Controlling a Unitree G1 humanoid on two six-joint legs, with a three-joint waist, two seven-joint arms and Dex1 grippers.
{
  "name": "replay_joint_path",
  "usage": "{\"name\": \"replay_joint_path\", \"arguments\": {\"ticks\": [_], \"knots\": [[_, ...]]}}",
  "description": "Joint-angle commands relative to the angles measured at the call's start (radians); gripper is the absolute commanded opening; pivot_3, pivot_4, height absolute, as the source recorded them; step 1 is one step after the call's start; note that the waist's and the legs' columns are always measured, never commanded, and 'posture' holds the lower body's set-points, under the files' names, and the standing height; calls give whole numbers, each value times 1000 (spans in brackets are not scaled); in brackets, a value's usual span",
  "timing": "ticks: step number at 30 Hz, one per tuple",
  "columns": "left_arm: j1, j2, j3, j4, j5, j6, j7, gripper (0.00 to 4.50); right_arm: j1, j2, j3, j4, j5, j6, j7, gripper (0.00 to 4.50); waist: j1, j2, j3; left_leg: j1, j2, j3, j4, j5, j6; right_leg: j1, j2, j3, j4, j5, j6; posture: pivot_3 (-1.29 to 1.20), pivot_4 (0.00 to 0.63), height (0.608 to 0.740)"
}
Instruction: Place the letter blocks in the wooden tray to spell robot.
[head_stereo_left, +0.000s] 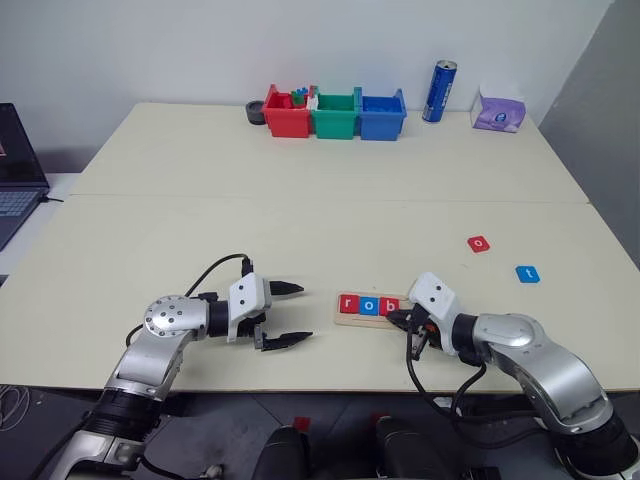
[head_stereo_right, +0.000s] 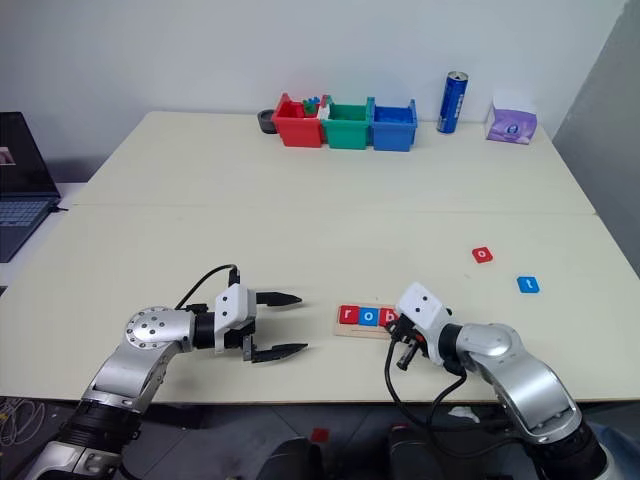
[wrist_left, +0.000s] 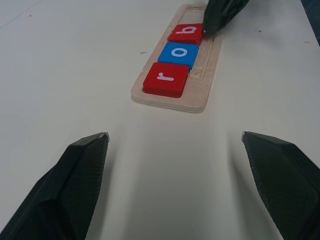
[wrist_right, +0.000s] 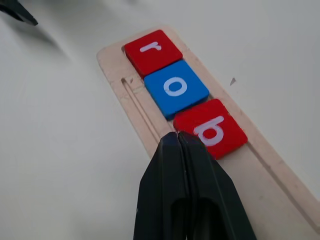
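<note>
The wooden tray (head_stereo_left: 370, 312) lies near the table's front edge. Three letter blocks sit in its groove: red r (wrist_right: 152, 51), blue o (wrist_right: 176, 88), red b (wrist_right: 211, 127). A loose red o block (head_stereo_left: 479, 243) and a blue t block (head_stereo_left: 527, 274) lie on the table to the right, further back. My right gripper (wrist_right: 176, 135) is shut with nothing between its fingers. Its tips rest at the near corner of the b block. My left gripper (head_stereo_left: 304, 313) stands open just left of the tray and points toward it, holding nothing.
Red (head_stereo_left: 286, 114), green (head_stereo_left: 335, 116) and blue (head_stereo_left: 382, 116) plastic bins stand at the table's far edge, with a small dark cup (head_stereo_left: 256, 112) beside them. A blue can (head_stereo_left: 439, 91) and a purple tissue pack (head_stereo_left: 498, 112) stand to their right. A laptop (head_stereo_left: 15, 175) is at far left.
</note>
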Motion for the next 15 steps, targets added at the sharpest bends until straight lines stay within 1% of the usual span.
{"name": "replay_joint_path", "arguments": {"ticks": [1, 6, 10, 13, 14, 15], "knots": [[4, 6, 11, -37, -3, -6, 3, 4500, -26, 4, 5, 12, -7, -19, -12, 36, 0, 0, 0, 0, 0, 0, 0, 0, 0, 0, 0, 0, 0, 0, 0, 0, 150, 740], [4, 7, 14, -28, -4, -12, 1, 4500, -36, 2, -5, -3, 9, -11, -8, 36, 0, 0, 0, 0, 0, 0, 0, 0, 0, 0, 0, 0, 0, 0, 0, 0, 150, 740], [-1, 0, 15, -22, -9, -7, 3, 4500, -22, -25, -81, -74, 75, -5, 31, 36, 0, 0, 0, 0, 0, 0, 0, 0, 0, 0, 0, 0, 0, 0, 0, 0, 150, 740], [2, -4, 22, -26, -17, 0, 11, 4500, -7, -22, -178, -95, 98, -12, 1, 602, 0, 0, 0, 0, 0, 0, 0, 0, 0, 0, 0, 0, 0, 0, 0, 0, 150, 740], [1, -3, 24, -26, -19, 2, 10, 4500, 0, -21, -219, -97, 104, -10, -11, 871, 0, 0, 0, 0, 0, 0, 0, 0, 0, 0, 0, 0, 0, 0, 0, 0, 150, 740], [-1, -1, 25, -25, -20, 4, 9, 4500, 5, -18, -261, -91, 106, -9, -28, 1240, 1, 0, 0, 0, 0, 0, 0, 0, 0, 0, 0, 0, 0, 0, 0, 0, 150, 740]]}}
